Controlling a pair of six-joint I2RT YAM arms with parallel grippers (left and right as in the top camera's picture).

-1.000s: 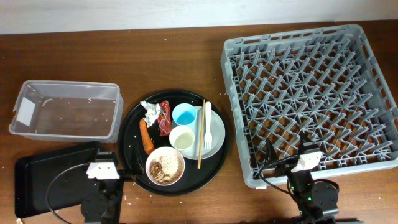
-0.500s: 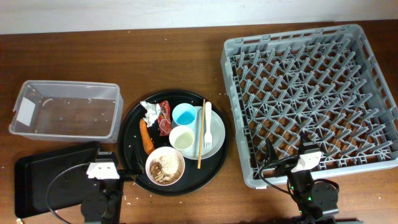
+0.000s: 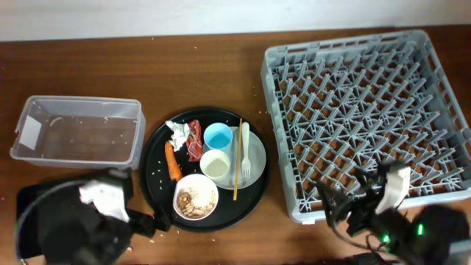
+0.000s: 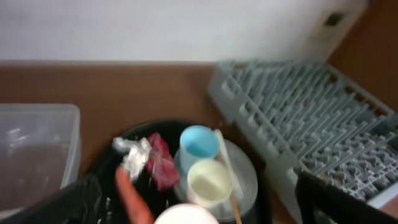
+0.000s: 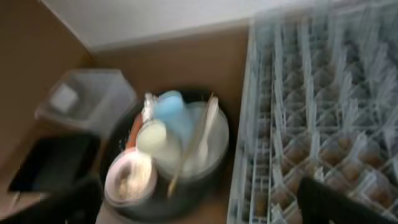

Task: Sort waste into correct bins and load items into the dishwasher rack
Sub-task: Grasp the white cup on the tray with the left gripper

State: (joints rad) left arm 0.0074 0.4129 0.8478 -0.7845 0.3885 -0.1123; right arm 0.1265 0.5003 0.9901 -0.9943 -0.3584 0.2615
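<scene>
The round black tray holds the paper ball, red wrapper, carrot, white bowl of brown scraps, blue cup, white cup, and the plate with the fork and wooden stick. The clear tub stands at the left. The black rectangular tray is mostly hidden under my left arm. The grey rack fills the right. My left gripper is open at the tray's front-left rim. My right gripper is open over the rack's front edge. Both are empty.
Both wrist views are blurred. The left wrist view shows the blue cup, white cup, wrapper and rack. The right wrist view shows the bowl, plate, tub and rack. A wall runs behind the table.
Both arms have lifted from rest at the table's front edge and look larger and blurred. The right arm has shifted toward the front. The objects on the table have not moved.
</scene>
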